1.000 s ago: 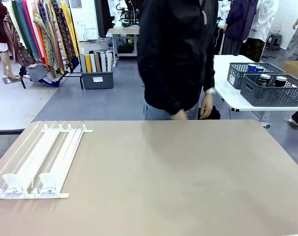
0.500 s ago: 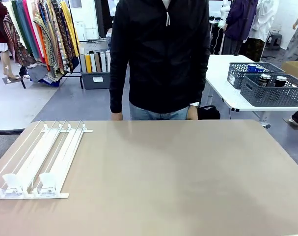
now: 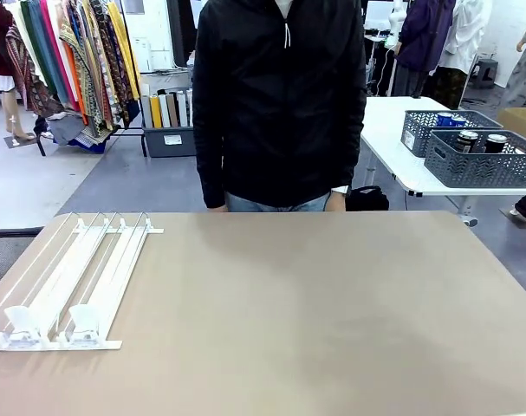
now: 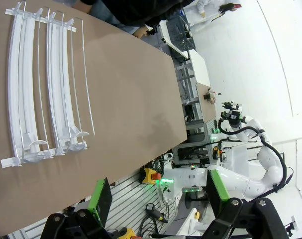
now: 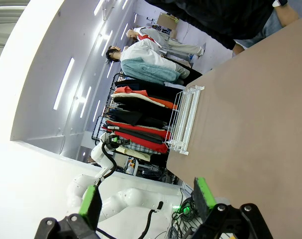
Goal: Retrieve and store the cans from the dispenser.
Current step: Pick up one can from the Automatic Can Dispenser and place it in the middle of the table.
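Clothes racks (image 3: 72,61) lined the far side of the room, beyond the tan worktop (image 3: 314,312) I shared with a person in a black jacket (image 3: 280,95) who stood at its far edge, arms down by the sides. My dispenser (image 3: 72,282) lay flat near the worktop's left edge, its white rail lanes running from the far edge toward my near-left corner, with two small clear stoppers (image 3: 50,322) at the low, near end. Its lanes carried no cans. The cans (image 3: 479,139) I could see stood in dark grey mesh baskets (image 3: 470,156) on a separate white table (image 3: 401,143) off beyond the far-right corner: two dark ones with silver tops in the nearer basket and blue ones in the basket behind.

From my left wrist, my left hand (image 4: 155,196) hung well above the worktop's near edge, its green-padded fingers (image 4: 102,196) spread wide apart with nothing between them, the dispenser below and ahead. From my right wrist, my right hand (image 5: 146,201) likewise had its fingers (image 5: 202,194) spread wide and held nothing, high above the worktop, with the dispenser far across it.
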You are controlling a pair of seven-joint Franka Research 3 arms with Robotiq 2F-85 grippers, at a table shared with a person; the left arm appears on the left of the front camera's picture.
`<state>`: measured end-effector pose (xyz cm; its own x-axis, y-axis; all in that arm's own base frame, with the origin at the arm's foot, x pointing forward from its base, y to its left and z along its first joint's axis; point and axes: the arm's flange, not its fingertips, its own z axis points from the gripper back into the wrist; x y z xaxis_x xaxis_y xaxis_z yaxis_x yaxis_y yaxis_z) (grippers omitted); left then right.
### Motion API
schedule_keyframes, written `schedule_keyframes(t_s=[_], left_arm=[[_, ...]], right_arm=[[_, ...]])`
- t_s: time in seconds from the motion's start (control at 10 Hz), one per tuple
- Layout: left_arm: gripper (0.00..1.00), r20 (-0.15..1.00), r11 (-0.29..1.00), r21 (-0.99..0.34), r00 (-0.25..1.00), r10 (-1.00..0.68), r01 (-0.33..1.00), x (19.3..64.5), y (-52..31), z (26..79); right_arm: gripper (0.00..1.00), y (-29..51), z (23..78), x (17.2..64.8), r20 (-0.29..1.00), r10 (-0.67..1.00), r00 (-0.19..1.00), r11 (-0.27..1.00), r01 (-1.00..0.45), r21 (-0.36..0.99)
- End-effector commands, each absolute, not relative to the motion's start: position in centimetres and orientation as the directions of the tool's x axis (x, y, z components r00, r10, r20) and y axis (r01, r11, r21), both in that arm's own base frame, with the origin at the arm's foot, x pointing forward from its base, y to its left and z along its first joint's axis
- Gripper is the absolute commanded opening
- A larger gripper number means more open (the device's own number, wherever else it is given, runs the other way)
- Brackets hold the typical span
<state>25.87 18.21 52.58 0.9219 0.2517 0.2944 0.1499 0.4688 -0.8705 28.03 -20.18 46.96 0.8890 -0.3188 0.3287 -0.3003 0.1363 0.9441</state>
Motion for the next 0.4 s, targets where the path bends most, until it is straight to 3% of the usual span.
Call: schedule_keyframes(t_s=[0.0, 0.3], left_arm=[[1.0, 0.311, 0.455, -0.874, 0.917, 0.251, 0.171, 25.92, 18.15, 52.66], [1.0, 0.311, 0.455, -0.874, 0.917, 0.251, 0.171, 25.92, 18.15, 52.66]], right_arm=[[1.0, -20.25, 47.25, 28.15, 0.352, -0.318, 0.88, 0.135, -0.326, 0.936], [1.0, -20.25, 47.25, 28.15, 0.352, -0.318, 0.88, 0.135, -0.326, 0.936]])
